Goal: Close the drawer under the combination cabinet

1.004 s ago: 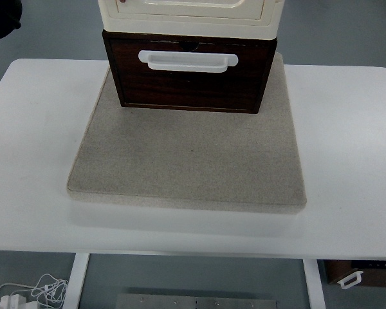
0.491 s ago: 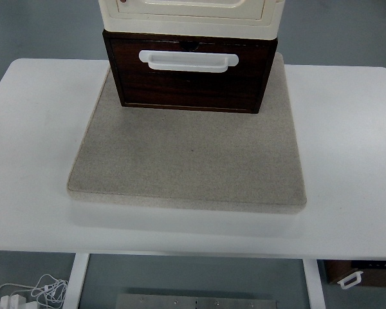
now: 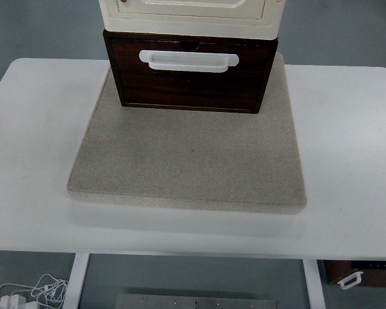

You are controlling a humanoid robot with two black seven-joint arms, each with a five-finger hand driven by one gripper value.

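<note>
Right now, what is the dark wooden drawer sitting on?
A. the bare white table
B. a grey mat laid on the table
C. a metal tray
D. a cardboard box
B: the dark wooden drawer, with its white handle facing the camera, stands at the far end of the grey mat, which lies flat on the white table; the cream cabinet is stacked on top of it.

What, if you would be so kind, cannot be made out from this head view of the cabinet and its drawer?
- Cream upper cabinet: cut off by the top edge, so its height and top are unseen.
- Dark wooden drawer: only the front with its white handle shows; how far it sticks out is hard to judge.
- Both robot hands: outside the picture.
- Brown object on the floor: partly hidden by the table.
</note>
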